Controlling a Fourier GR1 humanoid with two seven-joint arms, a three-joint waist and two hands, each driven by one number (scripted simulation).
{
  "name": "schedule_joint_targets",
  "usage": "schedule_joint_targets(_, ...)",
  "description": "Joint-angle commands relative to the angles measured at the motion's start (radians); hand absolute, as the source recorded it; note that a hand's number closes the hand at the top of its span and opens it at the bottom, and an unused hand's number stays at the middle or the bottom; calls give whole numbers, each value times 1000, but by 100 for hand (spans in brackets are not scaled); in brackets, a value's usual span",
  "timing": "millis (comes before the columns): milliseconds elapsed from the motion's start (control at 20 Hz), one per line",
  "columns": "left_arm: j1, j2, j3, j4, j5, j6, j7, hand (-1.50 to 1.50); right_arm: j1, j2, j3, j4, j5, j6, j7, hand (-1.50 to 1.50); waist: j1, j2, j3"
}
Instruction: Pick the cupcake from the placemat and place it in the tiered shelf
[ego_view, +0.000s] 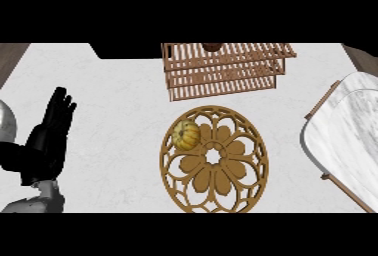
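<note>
To the right of my left hand (50, 135), well apart: cupcake (186, 134) on placemat (214, 200) | fingers straight, holding nothing | right hand unseen, left nearer | shelf (221, 70) beyond cupcake.

A pale marbled counter (118, 100) is seen from above, bordered by dark brown wood at its far corners, with a white marble-topped, wood-framed table (354, 140) set at its right edge.

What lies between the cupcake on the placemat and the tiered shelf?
In the head view, only bare counter separates the cupcake, on the placemat, from the tiered shelf.
</note>
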Motion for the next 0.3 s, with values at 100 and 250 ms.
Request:
schedule_joint_targets(100,-59,37,53,51,39,-33,5,0,199,-82,-110,-140,-177,147,-46,-150,9,5,0)
schedule_joint_targets(250,3,-31,-25,11,-18,2,-16,0,229,-52,-81,-269,-191,118,41,-150,18,5,0)
